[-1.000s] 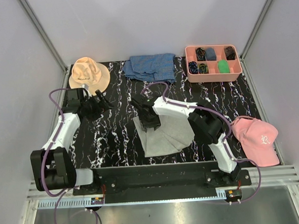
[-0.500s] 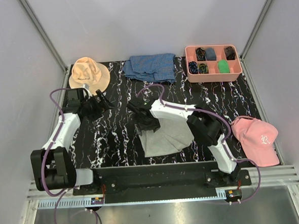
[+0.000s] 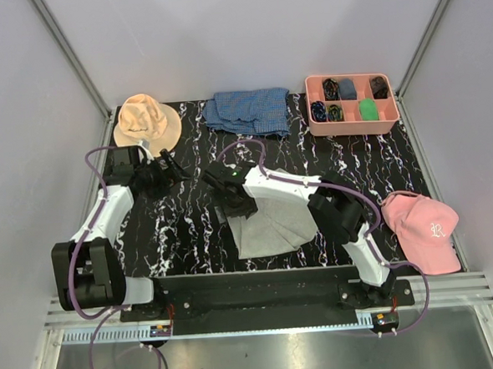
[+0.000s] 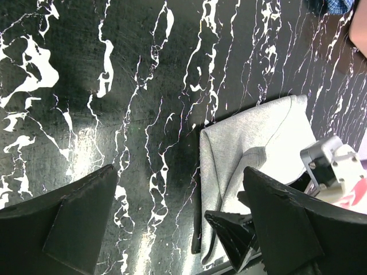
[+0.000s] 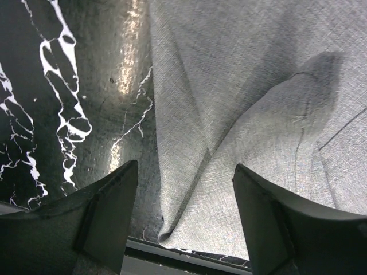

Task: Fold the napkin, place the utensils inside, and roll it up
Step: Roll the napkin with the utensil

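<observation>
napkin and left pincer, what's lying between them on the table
Only bare table, in the top view. Nothing lies between the left pincer and the napkin; the right pincer is over the napkin's edge.

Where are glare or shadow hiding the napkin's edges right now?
Right wrist: weave of the napkin sharp, a soft shadow across its upper right, glare streaking the table beside its left edge. Left wrist: bright sheen on the table lower left, napkin clear. Top external: even light, the right arm covers the napkin's far edge.
</observation>
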